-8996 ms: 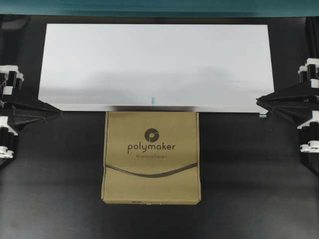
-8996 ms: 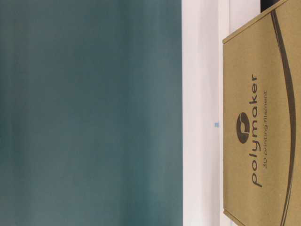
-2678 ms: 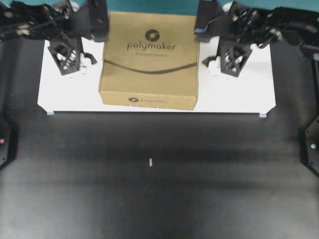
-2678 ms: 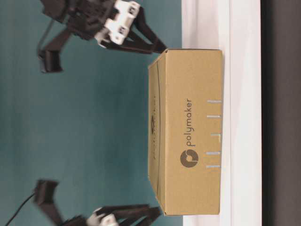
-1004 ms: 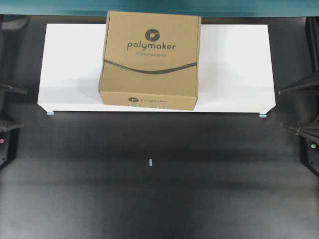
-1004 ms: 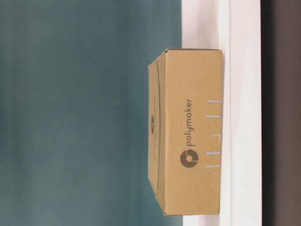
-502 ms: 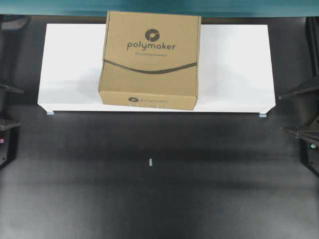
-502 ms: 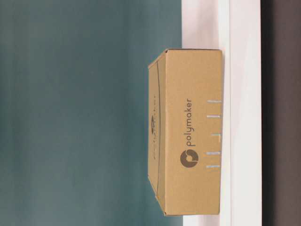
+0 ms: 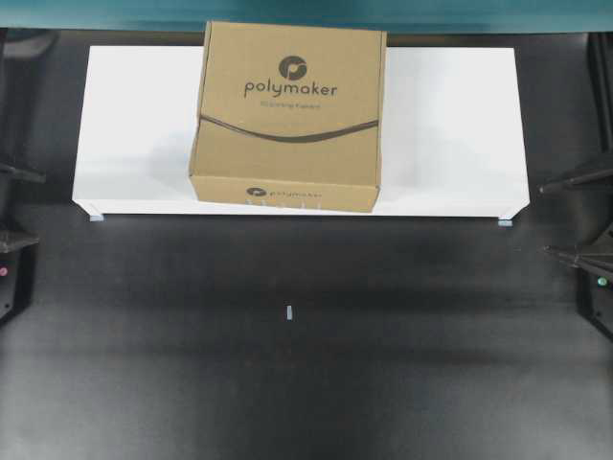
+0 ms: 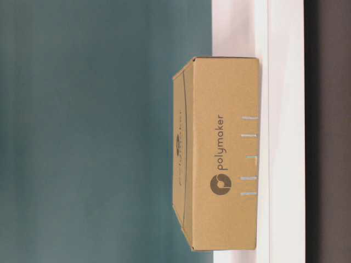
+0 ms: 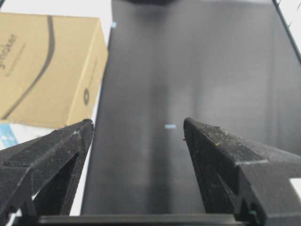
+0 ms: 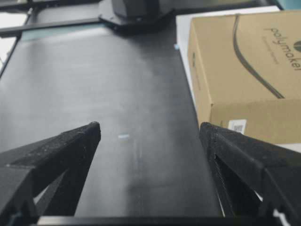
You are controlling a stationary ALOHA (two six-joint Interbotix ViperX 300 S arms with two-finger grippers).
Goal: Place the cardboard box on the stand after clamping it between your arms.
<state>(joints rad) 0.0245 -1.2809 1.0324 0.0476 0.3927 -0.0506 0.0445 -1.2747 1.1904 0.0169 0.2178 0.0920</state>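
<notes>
Clearly, cardboard box (image 9: 287, 110) reads "polymaker" atop stand (image 9: 450, 125).

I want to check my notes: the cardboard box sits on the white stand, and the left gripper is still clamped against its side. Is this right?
Not quite. The cardboard box does sit on the stand, but the left gripper is open and apart from it, as the left wrist view shows.
</notes>
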